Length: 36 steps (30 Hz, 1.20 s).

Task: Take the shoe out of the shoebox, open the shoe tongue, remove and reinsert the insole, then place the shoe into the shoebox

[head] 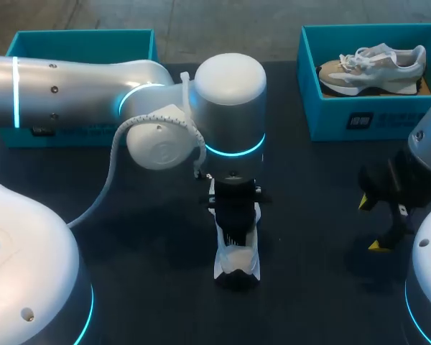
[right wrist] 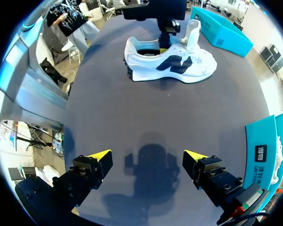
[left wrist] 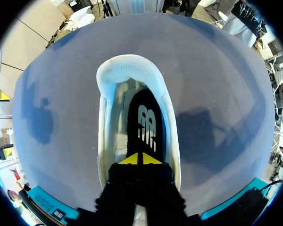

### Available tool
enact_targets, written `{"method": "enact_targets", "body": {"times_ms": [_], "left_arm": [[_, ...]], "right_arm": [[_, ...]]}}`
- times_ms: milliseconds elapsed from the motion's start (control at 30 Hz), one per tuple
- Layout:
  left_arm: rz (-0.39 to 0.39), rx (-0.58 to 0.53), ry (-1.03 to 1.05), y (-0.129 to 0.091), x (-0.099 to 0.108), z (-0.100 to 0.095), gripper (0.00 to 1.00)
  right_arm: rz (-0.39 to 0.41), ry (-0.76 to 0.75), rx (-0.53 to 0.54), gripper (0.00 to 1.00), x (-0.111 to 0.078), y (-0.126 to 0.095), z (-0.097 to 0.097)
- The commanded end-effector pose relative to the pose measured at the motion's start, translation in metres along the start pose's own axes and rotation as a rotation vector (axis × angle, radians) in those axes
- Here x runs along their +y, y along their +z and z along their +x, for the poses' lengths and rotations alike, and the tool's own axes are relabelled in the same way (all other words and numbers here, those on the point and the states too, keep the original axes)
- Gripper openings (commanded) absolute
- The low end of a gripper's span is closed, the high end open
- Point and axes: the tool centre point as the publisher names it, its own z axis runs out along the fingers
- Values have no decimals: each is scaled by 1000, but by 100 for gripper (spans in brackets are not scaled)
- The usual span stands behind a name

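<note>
A white shoe (head: 237,264) with a dark side logo (right wrist: 172,66) stands on the dark table near its middle, tongue (right wrist: 193,29) pulled up. My left gripper (head: 235,233) points straight down into the shoe's opening. Its yellow tips (left wrist: 140,159) sit together on the black insole (left wrist: 145,127), which lies inside the shoe; I cannot see whether they pinch it. My right gripper (right wrist: 146,157) hovers open over bare table at the right (head: 371,224), well away from the shoe and holding nothing.
A teal shoebox (head: 345,118) at the back right holds a beige and white shoe (head: 373,68). A second teal box (head: 79,43) stands at the back left, partly hidden by my left arm.
</note>
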Motion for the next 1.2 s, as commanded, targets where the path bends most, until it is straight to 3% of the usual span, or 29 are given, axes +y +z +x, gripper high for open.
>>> {"method": "enact_targets", "body": {"times_ms": [33,200,333,400,500,1200], "left_arm": [[-3,11,-6,-6,-2,1,37],[7,21,-28,-7,-3,6,59],[12,22,-43,-9,-3,9,68],[12,23,-46,-9,-3,9,85],[10,30,-50,-7,-2,9,99],[20,-13,-57,-31,24,7,100]], "right_arm": [[1,0,-2,100,0,0,1],[1,0,-2,100,0,0,1],[1,0,-2,100,0,0,1],[1,0,-2,100,0,0,1],[1,0,-2,100,0,0,1],[1,0,-2,100,0,0,1]]}}
